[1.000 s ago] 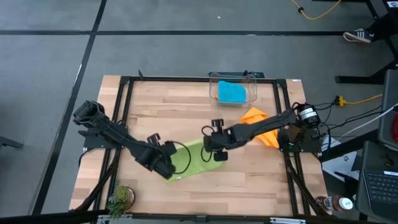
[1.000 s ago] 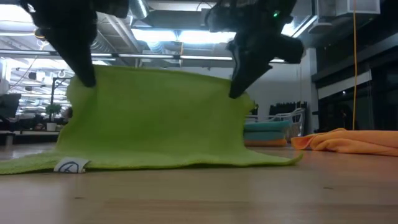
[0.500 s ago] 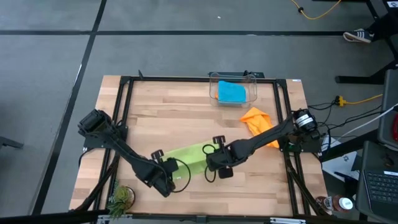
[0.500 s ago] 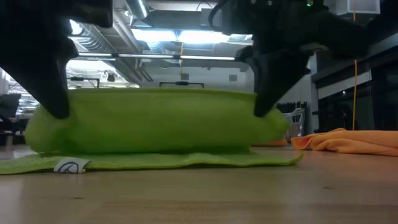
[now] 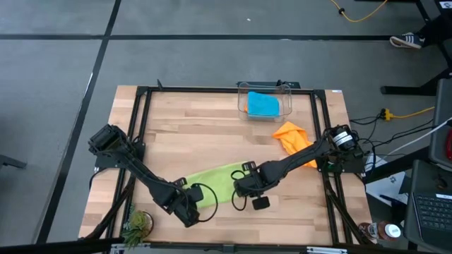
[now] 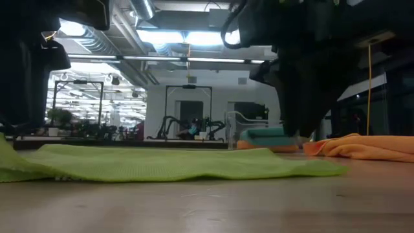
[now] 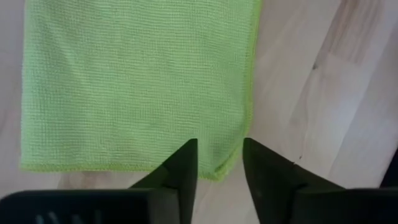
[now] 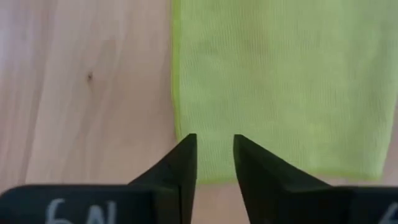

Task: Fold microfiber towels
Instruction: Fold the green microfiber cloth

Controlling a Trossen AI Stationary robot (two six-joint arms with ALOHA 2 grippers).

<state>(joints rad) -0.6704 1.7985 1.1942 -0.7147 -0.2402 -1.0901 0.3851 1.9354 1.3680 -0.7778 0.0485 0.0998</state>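
Note:
The lime green towel [image 5: 212, 180] lies flat on the wooden table, folded in half into a long strip [image 6: 174, 163]. My left gripper [image 7: 219, 155] is open and points down over the strip's near left corner [image 7: 217, 167]. My right gripper [image 8: 215, 152] is open and points down over the near right corner [image 8: 186, 155]. Green cloth shows in the gap between each pair of fingers. An orange towel [image 5: 293, 135] lies crumpled at the right. A teal-blue towel [image 5: 263, 104] lies in the clear bin.
The clear plastic bin [image 5: 285, 95] stands at the table's far edge, right of the middle. A small green plant [image 5: 138, 224] sits at the near left corner. Black frame rails run along the table's edges. Bare wood lies beyond the green towel toward the far left.
Both grippers have gone down and toward the table's near edge, carrying the green towel's raised edge over onto its near edge. The towel, held up a second ago, now lies folded flat. Both grippers have let go of it.

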